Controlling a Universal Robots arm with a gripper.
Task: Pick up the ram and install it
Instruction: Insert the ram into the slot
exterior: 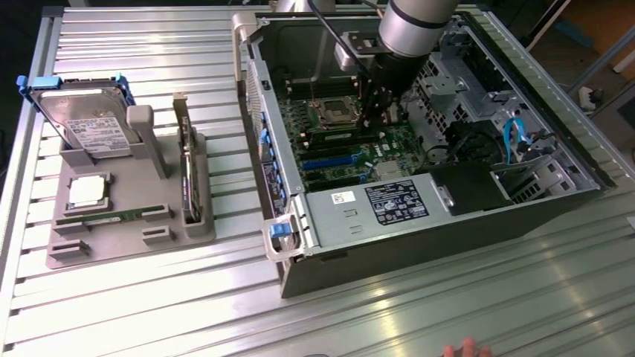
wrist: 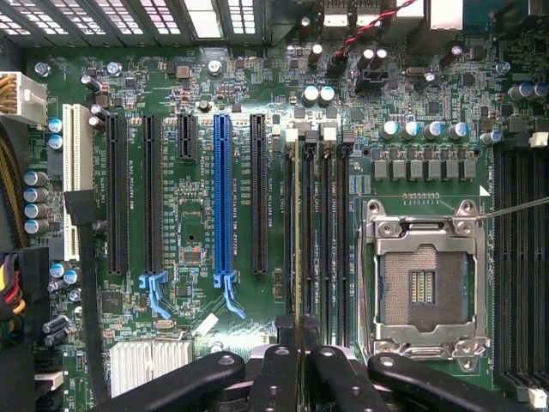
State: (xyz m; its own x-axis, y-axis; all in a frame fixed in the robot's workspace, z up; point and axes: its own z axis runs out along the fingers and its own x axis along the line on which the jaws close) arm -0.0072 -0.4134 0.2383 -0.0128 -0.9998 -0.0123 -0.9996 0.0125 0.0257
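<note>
Wrist view shows your black gripper [wrist: 298, 354] clamped on the thin green ram stick [wrist: 298, 232] above the black memory slots [wrist: 321, 225]; misalignment could jam it.

Open case [exterior: 417, 249], fingers [exterior: 383, 108] inside (over motherboard [exterior: 343, 152])

Ribbed aluminium table [exterior: 427, 320]. Directly on it stand two items: a grey moulded holder [exterior: 129, 242] at the exterior view's left, and an open computer case [exterior: 397, 256] on its side at the right, near the holder but apart.
</note>
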